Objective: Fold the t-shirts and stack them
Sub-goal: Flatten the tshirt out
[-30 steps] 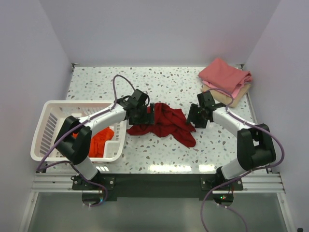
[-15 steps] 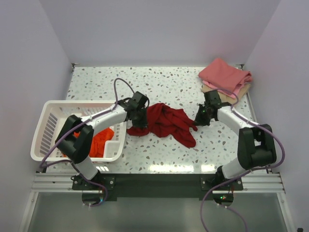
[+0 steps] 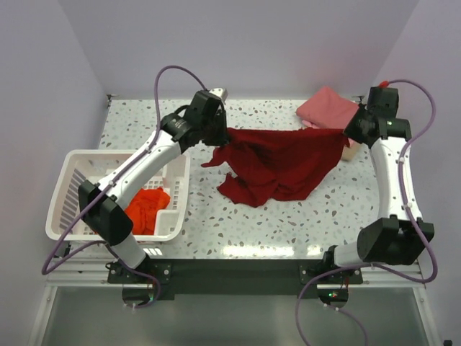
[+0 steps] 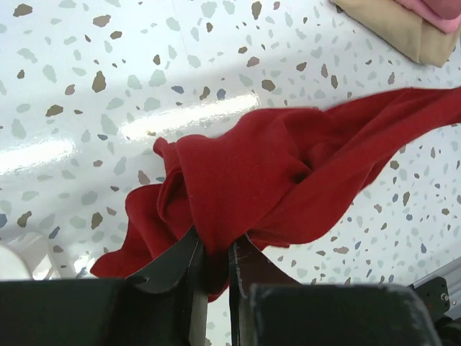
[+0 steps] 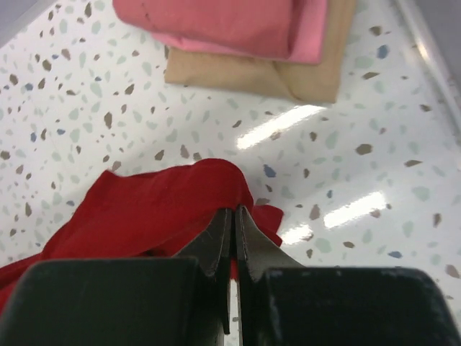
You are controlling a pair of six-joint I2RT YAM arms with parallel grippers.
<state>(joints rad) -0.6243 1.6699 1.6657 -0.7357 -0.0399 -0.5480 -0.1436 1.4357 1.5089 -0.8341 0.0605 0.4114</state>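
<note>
A large dark crimson t-shirt (image 3: 277, 164) hangs stretched between both raised arms above the speckled table; its lower part drapes down to the tabletop. My left gripper (image 3: 220, 138) is shut on the shirt's left end (image 4: 238, 194), cloth bunched between its fingers. My right gripper (image 3: 347, 132) is shut on the shirt's right corner (image 5: 166, 205). A bright orange-red t-shirt (image 3: 146, 208) lies crumpled in the white basket (image 3: 68, 189). A folded pink t-shirt (image 3: 324, 109) rests on a folded tan one (image 5: 252, 72) at the back right.
The white slotted basket stands at the left edge of the table, under the left arm. Walls close the table at the left, back and right. The folded stack lies just behind the right gripper.
Both grippers have shut on the crimson shirt's ends and risen, moving apart. The shirt, crumpled on the table a second ago, now hangs spread between them.
</note>
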